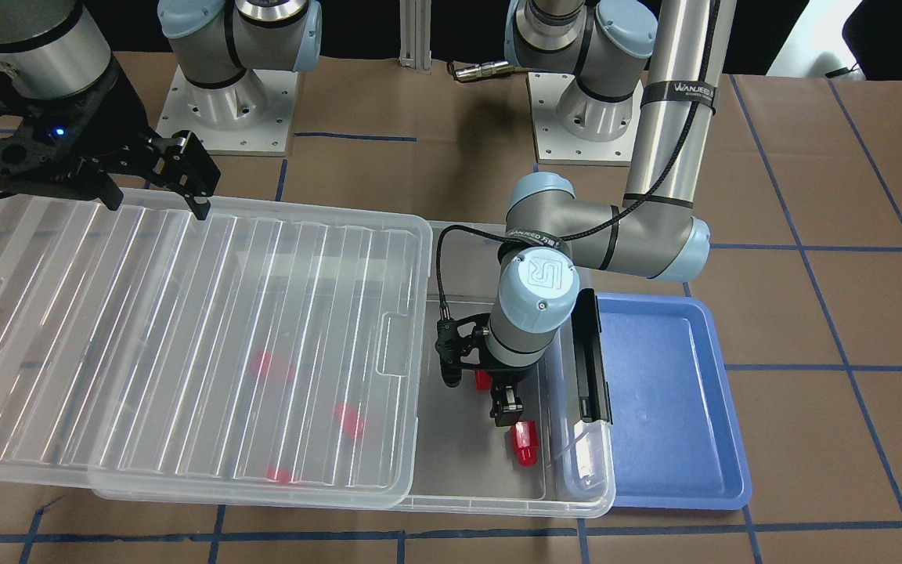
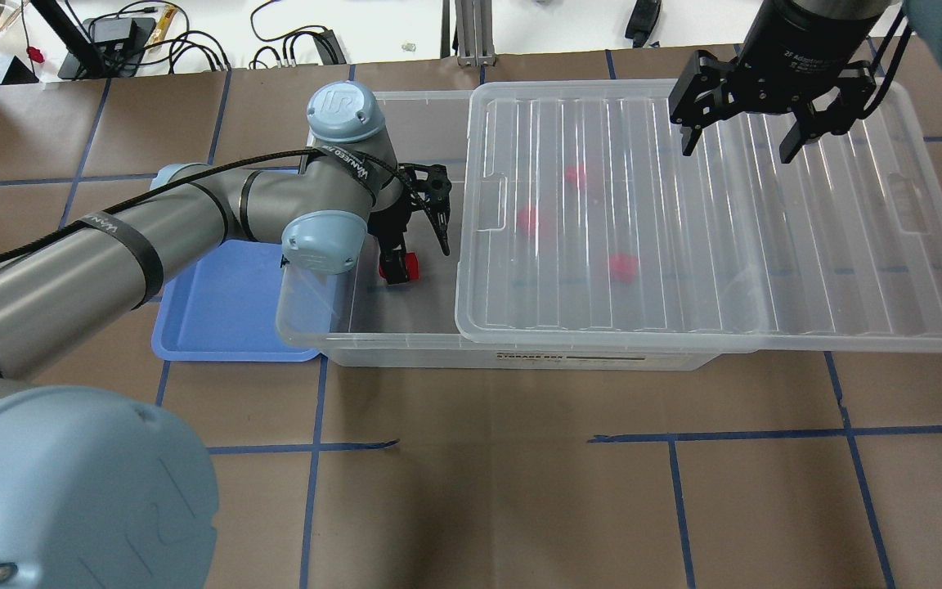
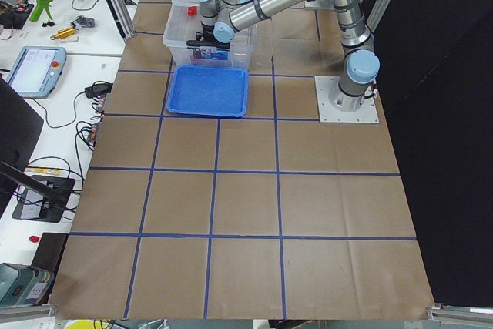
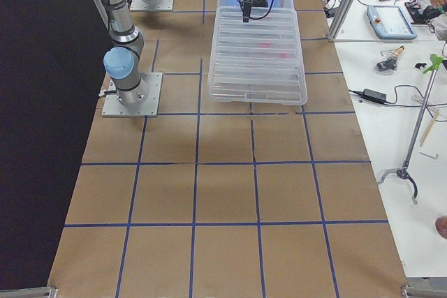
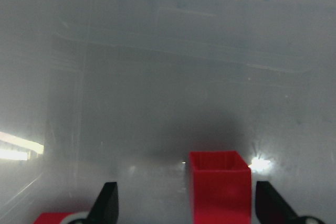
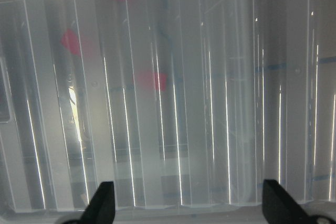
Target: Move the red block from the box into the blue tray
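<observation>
The clear box (image 2: 405, 353) lies with its ribbed lid (image 2: 684, 221) slid aside, so the end near the blue tray (image 2: 226, 307) is uncovered. My left gripper (image 5: 186, 203) is down inside that uncovered end, open. A red block (image 5: 218, 184) stands on the box floor between its fingers, closer to the right finger and not gripped; it also shows in the front view (image 1: 525, 444). A second red block (image 1: 482, 381) lies just in front of the gripper (image 1: 506, 411). My right gripper (image 2: 737, 143) hangs open and empty above the lid's far edge.
Three more red blocks show blurred through the lid (image 1: 185, 337), for instance one in the front view (image 1: 349, 421) and one in the overhead view (image 2: 622, 264). The black latch bar (image 1: 592, 356) stands between the box and the blue tray (image 1: 670, 392), which holds nothing.
</observation>
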